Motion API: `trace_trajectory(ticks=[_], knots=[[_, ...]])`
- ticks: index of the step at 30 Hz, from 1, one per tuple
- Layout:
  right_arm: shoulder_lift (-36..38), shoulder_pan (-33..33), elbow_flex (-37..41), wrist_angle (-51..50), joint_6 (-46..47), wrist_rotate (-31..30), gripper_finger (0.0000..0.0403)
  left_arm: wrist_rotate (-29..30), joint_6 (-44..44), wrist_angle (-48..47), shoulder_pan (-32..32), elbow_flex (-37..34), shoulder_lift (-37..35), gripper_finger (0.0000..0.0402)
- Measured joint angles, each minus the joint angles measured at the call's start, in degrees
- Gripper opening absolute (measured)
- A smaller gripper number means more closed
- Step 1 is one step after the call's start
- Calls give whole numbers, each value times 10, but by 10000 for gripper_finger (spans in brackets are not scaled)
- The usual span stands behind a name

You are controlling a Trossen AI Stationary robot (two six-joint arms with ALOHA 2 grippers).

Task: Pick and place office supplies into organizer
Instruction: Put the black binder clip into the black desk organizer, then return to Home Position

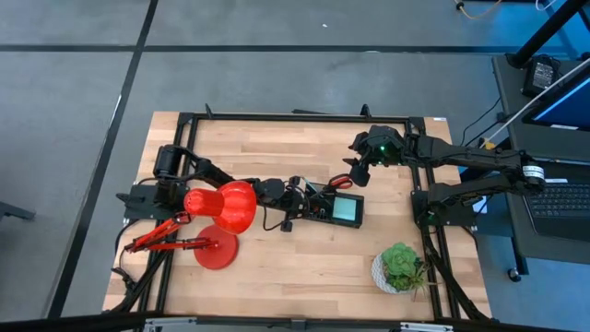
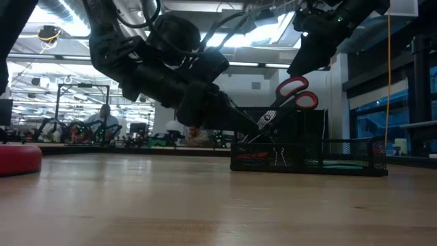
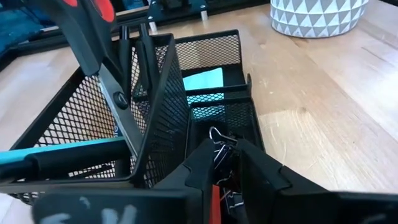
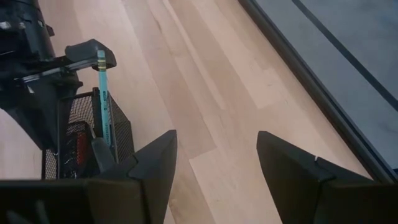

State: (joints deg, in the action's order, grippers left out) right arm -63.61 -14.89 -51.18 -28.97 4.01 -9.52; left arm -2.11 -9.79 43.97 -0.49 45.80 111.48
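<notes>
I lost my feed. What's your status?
Left gripper low in organizer, over binder clips. Right gripper open, empty, raised behind. Scissors and teal pen already in. Nothing blocking.

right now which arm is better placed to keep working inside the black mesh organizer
Left. The left gripper is down at the black mesh organizer, its fingers over the silver binder clips. The right gripper is open above bare table beside the organizer, holding nothing.

Left end effector [image 3: 227, 163] low, seemingly closed — right end effector [image 4: 214, 163] raised, spread.
</notes>
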Motion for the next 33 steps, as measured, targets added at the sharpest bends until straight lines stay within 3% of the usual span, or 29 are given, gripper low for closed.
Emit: trace_trajectory(ticks=[8, 14, 20, 33], knots=[[0, 0, 0, 0, 0, 0, 224, -13, 1, -1, 0, 0, -4, 105], [0, 0, 0, -1, 0, 0, 224, -26, -5, -21, 0, -3, -46, 123], [0, 0, 0, -3, 2, 0, 224, -31, -53, -114, 17, -10, -133, 124], [12, -13, 0, 43, -17, 2, 224, -53, -28, -116, 170, -149, -357, 118]])
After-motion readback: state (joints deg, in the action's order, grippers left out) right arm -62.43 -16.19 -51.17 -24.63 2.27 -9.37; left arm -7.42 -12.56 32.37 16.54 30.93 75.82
